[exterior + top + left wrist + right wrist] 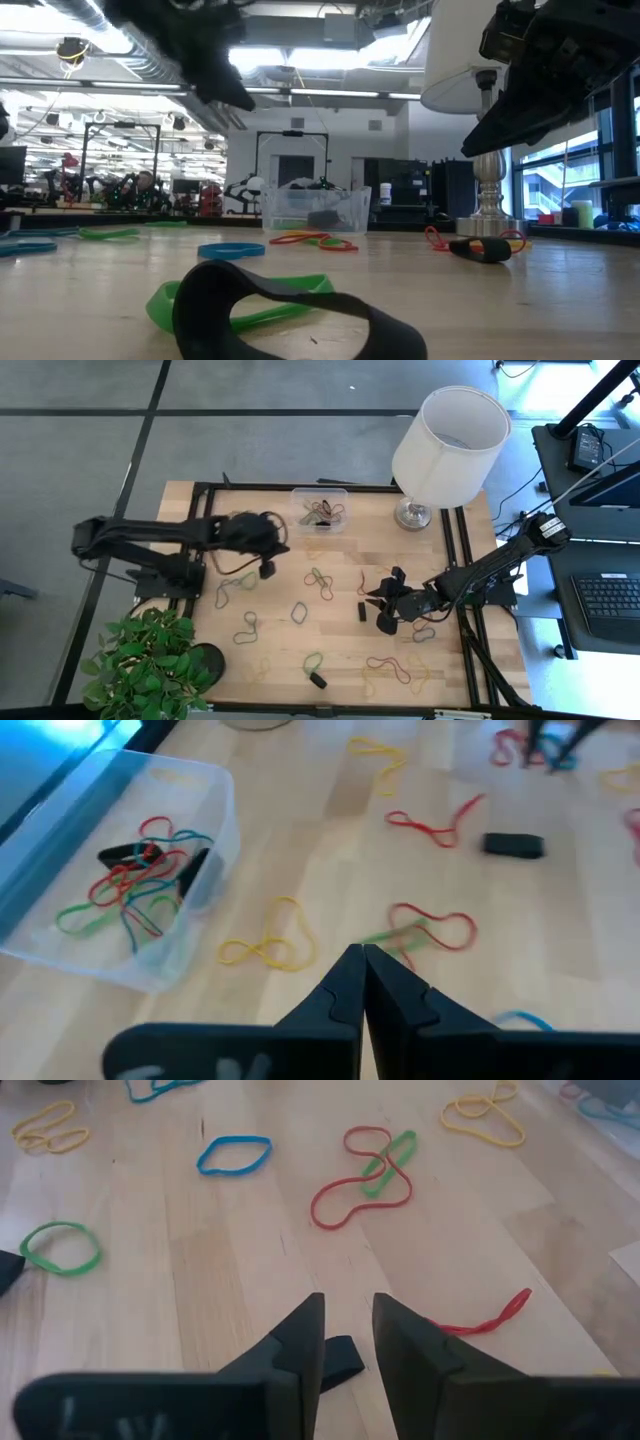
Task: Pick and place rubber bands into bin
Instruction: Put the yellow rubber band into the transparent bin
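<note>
While bands (320, 582) litter wooden table (280, 650) (pale) | lab behind

Grey floor (80, 450) with dark seams; ceiling strip lights (300, 60) overhead; windows (560, 190), apparently daylit, at one side.

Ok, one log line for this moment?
left hand: shut, empty, near bin | right hand: open, low over table | bin: several rubber bands inside | many bands loose
</note>
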### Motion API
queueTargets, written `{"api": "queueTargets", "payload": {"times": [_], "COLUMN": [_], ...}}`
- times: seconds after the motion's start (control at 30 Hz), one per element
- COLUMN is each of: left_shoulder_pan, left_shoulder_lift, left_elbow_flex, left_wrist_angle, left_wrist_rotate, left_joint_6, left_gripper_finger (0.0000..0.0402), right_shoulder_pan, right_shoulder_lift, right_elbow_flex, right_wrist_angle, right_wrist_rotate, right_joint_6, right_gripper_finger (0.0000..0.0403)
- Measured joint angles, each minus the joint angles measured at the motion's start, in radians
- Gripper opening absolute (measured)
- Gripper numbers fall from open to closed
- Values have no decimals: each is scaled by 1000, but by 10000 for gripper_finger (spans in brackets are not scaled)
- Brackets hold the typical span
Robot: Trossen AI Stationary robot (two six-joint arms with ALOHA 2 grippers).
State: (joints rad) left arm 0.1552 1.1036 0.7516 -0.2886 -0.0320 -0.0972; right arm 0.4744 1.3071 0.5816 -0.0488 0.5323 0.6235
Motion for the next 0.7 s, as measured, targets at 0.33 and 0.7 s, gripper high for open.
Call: {"api": "queueTargets", "payload": {"times": [0.33, 0.7], "left_shoulder_pan": [-122, -138], "left_shoulder_lift": [-297, -482], "left_elbow_flex": [-269, -469], "left_wrist_angle": [114, 126], "left_wrist_rotate": [-14, -80], "left_joint_6": [-32, -10], "left_gripper_finger": [1, 3], "right_shoulder_pan": [0, -167], "right_shoulder_lift": [0, 0], "right_elbow_flex": [0, 3], "right_wrist_angle": [-2, -91], "right_wrist_rotate": [0, -1], "right_joint_6": [-54, -78], "right_gripper_finger": [91, 91]}}
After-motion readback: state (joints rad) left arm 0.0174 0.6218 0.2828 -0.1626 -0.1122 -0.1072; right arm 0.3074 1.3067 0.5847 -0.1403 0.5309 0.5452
